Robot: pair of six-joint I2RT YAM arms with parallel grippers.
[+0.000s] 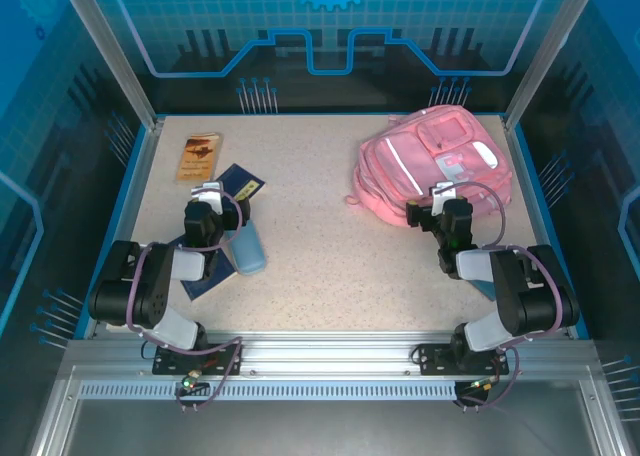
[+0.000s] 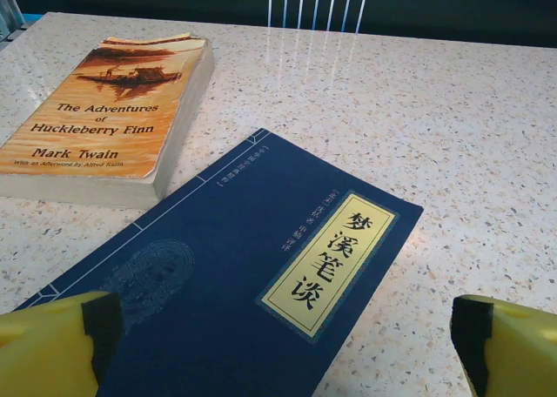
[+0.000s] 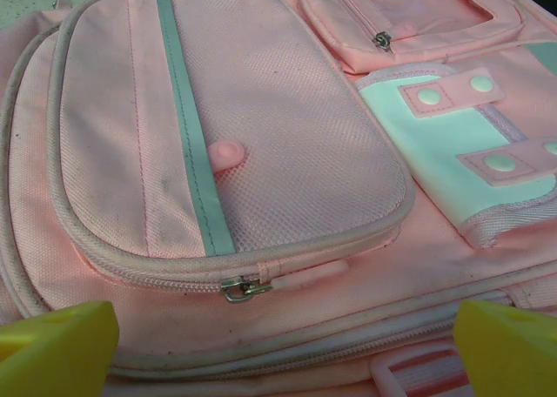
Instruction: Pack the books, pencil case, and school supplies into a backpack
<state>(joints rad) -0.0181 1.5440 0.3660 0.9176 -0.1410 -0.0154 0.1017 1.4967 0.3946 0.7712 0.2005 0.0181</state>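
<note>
- Left claw (image 2: 278, 345) is held wide open, empty, over the navy book (image 2: 235, 301) at lower centre — thin, stiff; an edge should be pinched.
- Right claw (image 3: 283, 349), equally open, is aimed at the soft backpack (image 3: 261, 153).

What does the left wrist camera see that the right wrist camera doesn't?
Left wrist: on the speckled table, a tan Huckleberry Finn paperback and a navy book with a yellow Chinese title label. Right wrist: the pink backpack, its front pocket and zipper pull. Both: yellow fingertips at the bottom corners, wide apart.
</note>
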